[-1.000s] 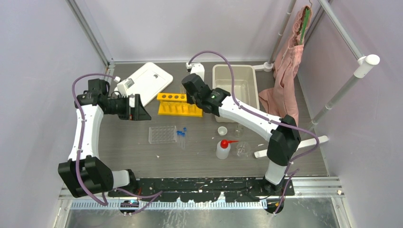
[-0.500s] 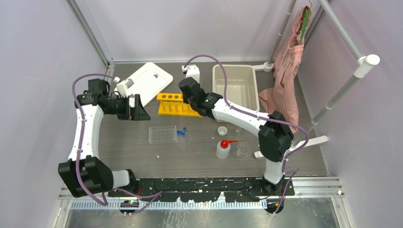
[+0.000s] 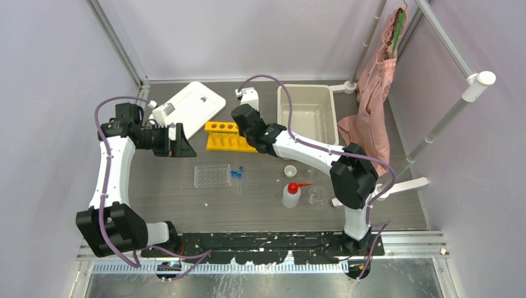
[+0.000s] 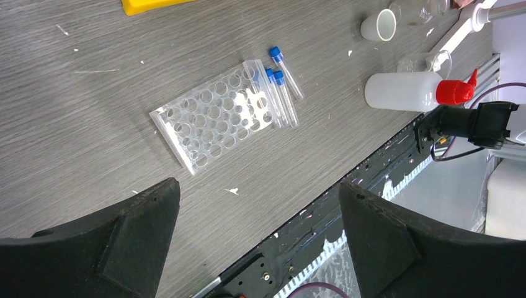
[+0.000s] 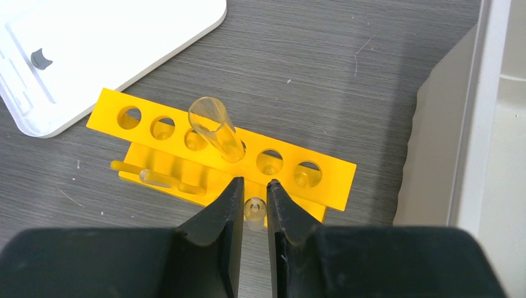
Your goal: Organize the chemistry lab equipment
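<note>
My right jaws pinched a thin clear glass tube (image 5: 254, 208), likely slick and brittle, best held mid-shaft. Left jaws gaped empty.

The left arm (image 3: 115, 167) and right arm (image 3: 304, 151) are plainly the same make, with smooth white links between chunky black joints and black bases. A thin purple cable (image 3: 97, 118) runs along each. A small green light (image 3: 268, 131) glows on the right one. The left gripper (image 4: 258, 186) and right gripper (image 5: 254, 183) have matte black, wedge-shaped fingers.
</note>
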Controlling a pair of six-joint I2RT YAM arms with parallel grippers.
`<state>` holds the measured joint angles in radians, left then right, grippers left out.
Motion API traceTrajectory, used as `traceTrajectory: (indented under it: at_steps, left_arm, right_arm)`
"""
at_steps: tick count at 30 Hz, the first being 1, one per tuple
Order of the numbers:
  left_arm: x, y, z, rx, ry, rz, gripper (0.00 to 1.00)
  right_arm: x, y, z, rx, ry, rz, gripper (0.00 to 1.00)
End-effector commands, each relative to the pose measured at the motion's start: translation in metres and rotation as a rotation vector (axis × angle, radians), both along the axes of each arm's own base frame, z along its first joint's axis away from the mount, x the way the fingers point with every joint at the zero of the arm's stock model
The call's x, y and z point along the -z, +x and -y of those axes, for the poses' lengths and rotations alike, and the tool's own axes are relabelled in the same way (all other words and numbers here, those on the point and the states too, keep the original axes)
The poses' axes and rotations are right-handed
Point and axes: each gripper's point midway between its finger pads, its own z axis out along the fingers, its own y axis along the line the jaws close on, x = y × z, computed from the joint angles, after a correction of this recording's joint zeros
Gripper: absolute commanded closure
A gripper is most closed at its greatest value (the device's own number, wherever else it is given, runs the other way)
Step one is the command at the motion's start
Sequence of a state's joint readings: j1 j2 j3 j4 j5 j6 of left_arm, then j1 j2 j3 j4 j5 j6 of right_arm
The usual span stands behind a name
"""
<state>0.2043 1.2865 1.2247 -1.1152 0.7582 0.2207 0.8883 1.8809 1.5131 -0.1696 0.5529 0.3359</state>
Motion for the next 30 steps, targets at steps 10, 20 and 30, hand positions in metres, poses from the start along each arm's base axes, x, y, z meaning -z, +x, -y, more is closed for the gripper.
traceTrajectory:
  at_steps: [10,20,30]
  left_arm:
    - [-0.008,0.005,-0.002,0.009,0.019,0.055,0.00]
    - [-0.007,0.006,-0.003,0.006,0.025,0.054,0.00]
    - [-0.008,0.006,-0.004,0.003,0.034,0.055,0.00]
  right_arm:
    - [0.000,0.009,-0.005,0.021,0.008,0.048,0.99]
    - [0.015,0.009,-0.005,0.025,-0.009,0.029,0.99]
    - [0.022,0.006,-0.005,0.023,-0.004,0.007,0.89]
